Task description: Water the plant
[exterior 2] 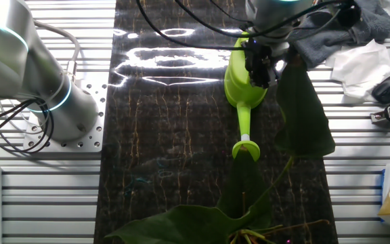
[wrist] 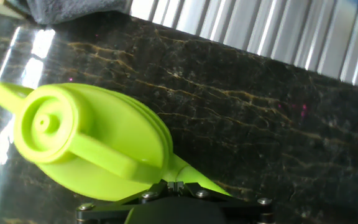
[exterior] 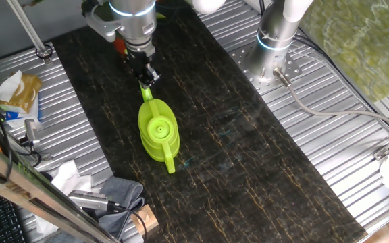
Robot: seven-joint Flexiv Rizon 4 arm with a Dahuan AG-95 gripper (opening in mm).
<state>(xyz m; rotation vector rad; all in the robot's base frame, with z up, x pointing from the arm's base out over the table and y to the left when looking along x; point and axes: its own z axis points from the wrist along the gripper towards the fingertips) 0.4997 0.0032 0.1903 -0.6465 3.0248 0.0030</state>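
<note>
A lime-green watering can (exterior: pixel 158 129) stands on the dark marbled mat (exterior: pixel 248 135), its spout (exterior: pixel 170 163) pointing toward the arm. My gripper (exterior: pixel 146 78) is above the can's spout end, and its jaws look shut on nothing. The can also shows in the other fixed view (exterior 2: pixel 244 88) and in the hand view (wrist: pixel 86 143). The plant's broad dark green leaves (exterior 2: pixel 303 115) fill the near side of the other fixed view. Only a reddish-orange sliver of its pot (exterior: pixel 119 46) shows behind my arm.
A second robot arm's base (exterior: pixel 275 40) stands on the ribbed metal table beside the mat. A grey cloth (exterior: pixel 117 196), white tissues (exterior: pixel 66 177) and small tools lie at the mat's end near the handle. Cables and boxes lie along the left side.
</note>
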